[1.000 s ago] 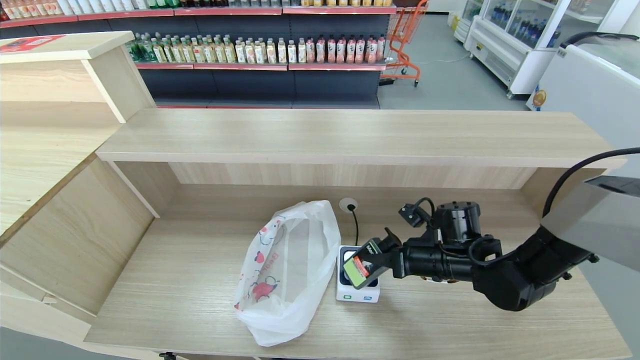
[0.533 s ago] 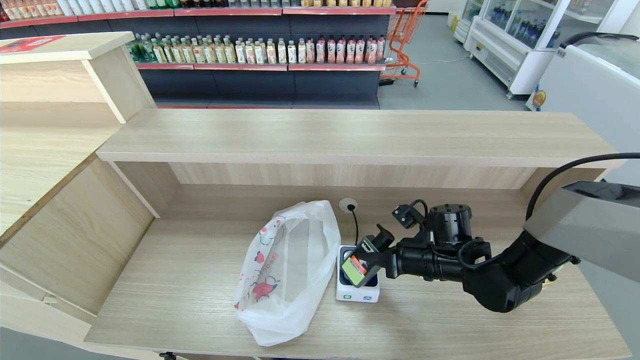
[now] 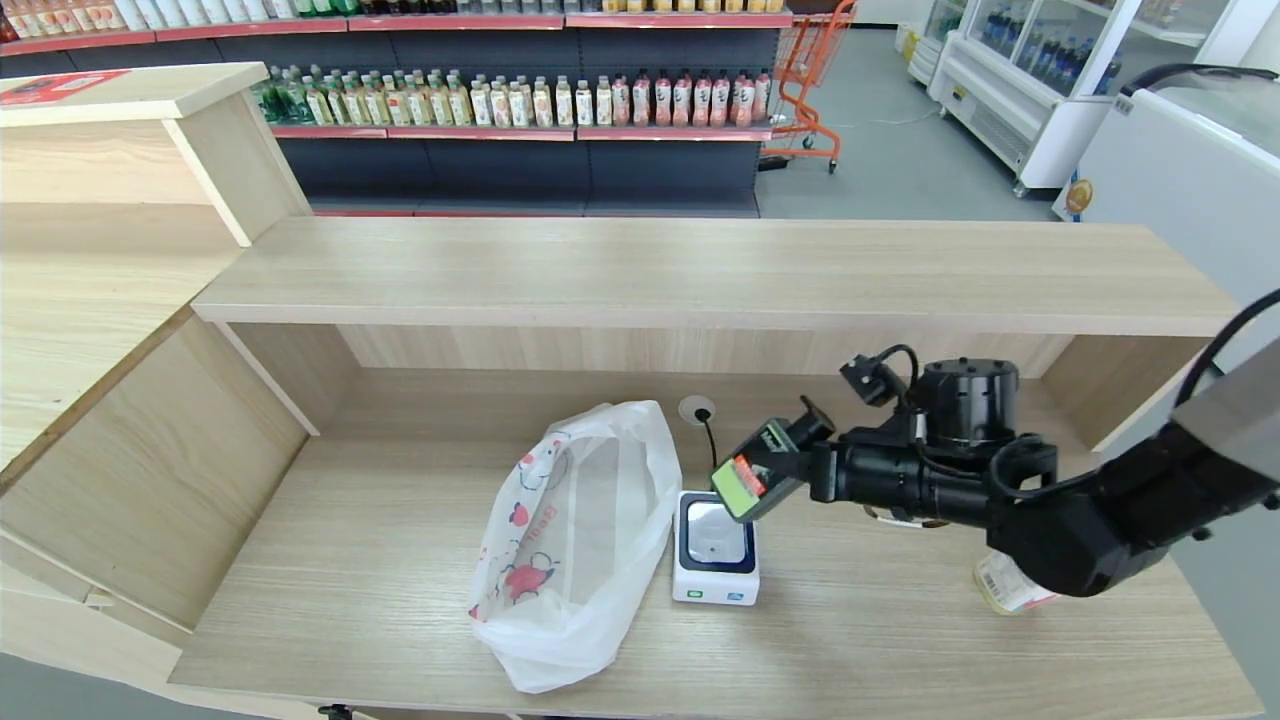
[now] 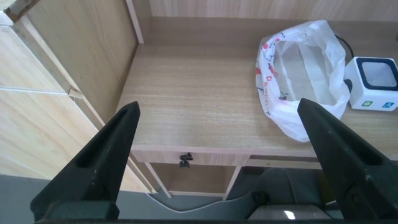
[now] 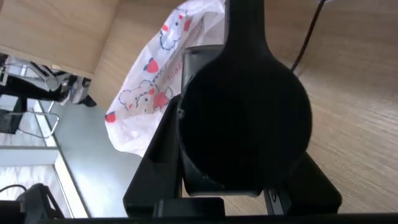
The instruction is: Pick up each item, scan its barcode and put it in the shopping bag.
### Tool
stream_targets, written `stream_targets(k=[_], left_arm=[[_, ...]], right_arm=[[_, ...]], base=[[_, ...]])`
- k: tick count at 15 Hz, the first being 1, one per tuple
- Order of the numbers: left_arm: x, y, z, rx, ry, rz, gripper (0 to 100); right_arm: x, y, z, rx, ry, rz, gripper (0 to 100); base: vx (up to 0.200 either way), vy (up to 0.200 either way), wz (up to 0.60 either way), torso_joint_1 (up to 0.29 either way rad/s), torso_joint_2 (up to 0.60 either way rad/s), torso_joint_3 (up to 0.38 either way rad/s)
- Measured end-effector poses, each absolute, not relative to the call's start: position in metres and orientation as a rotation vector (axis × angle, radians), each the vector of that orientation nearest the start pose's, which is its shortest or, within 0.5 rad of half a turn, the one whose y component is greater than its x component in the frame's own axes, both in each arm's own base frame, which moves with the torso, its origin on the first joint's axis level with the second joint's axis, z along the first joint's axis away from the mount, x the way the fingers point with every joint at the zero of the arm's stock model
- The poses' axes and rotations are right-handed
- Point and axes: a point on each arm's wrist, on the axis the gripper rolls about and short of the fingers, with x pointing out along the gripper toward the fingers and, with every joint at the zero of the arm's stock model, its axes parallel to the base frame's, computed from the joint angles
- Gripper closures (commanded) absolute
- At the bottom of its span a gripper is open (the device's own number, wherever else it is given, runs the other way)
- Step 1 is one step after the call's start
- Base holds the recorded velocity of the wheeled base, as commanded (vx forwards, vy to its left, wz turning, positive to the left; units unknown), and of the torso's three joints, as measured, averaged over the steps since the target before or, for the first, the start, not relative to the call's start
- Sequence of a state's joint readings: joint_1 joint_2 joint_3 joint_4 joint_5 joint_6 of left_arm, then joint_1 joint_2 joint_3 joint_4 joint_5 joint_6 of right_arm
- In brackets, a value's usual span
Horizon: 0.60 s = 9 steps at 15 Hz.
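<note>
My right gripper (image 3: 768, 468) is shut on a dark pump bottle with a green and red label, held above and just behind the white barcode scanner (image 3: 714, 548). The scanner's window faces up, uncovered. The white shopping bag (image 3: 570, 540) with red cartoon prints lies open immediately left of the scanner. In the right wrist view the pump bottle shows as a dark round shape, with the bag (image 5: 155, 81) beyond it. My left gripper (image 4: 221, 155) hangs open by the counter's front edge, left of the bag (image 4: 305, 74) and scanner (image 4: 373, 81).
A labelled bottle (image 3: 1005, 585) lies on the counter under my right forearm. A black cable (image 3: 711, 445) runs from the scanner to a grommet at the back. A raised counter shelf (image 3: 700, 275) overhangs the rear, and a wooden side wall (image 3: 150, 470) closes the left.
My right gripper lifted the pump bottle off the scanner window, up and back to the right. The scanner face and a bottle under the arm are now uncovered.
</note>
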<state>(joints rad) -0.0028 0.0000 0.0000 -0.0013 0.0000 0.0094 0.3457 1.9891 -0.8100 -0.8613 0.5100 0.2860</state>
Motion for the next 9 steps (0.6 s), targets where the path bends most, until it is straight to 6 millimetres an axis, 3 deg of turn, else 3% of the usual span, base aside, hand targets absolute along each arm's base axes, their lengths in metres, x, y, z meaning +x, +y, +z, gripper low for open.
stream_targets(k=[2,6,9], left_arm=[[-0.023,0.000,0.076,0.009,-0.001,-0.003,0],[-0.023,0.000,0.076,0.007,-0.002,-0.003,0],[-0.023,0.000,0.076,0.006,-0.001,-0.003,0]], right_arm=[[0.315,0.113,0.135,0.299,0.404,0.770,100],[0.278,0.090,0.164,0.273,0.355,0.749,100],[0.259,0.083,0.168,0.250,0.342,0.747,100]], base=[[-0.200,0.000,0.00,0.015,0.01,0.000],[0.000,0.000,0.00,0.000,0.00,0.000],[0.000,0.200,0.00,0.006,0.00,0.004]])
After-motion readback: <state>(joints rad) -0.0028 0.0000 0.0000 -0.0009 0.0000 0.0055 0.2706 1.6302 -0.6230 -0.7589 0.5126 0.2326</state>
